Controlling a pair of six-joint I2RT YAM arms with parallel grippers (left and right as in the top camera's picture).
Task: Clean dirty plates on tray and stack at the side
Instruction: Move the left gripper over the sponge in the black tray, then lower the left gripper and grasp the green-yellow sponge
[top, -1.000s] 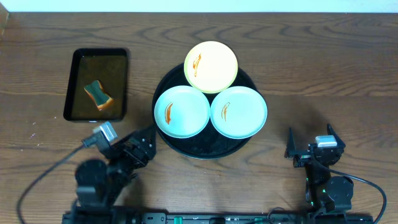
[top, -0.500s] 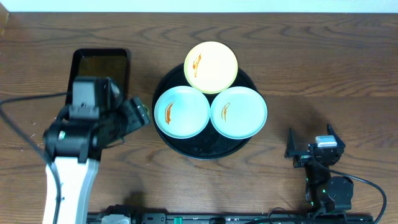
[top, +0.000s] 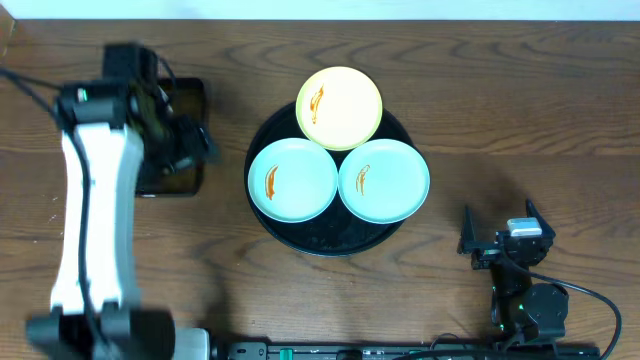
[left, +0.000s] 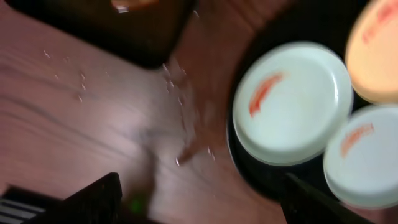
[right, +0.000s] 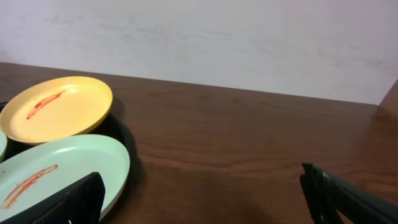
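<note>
Overhead, three sauce-smeared plates (top: 291, 180) fill the black tray (top: 325, 236).

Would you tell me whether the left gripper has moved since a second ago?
Yes. The left gripper went from the table's near edge to over the rectangular tray.

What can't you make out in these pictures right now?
- Overhead: the left arm covers most of the rectangular tray; its contents are hidden.
- Left wrist: motion blur; the orange object is cut off by the top edge.
- Right wrist: the mint plate runs off the lower left corner.
</note>
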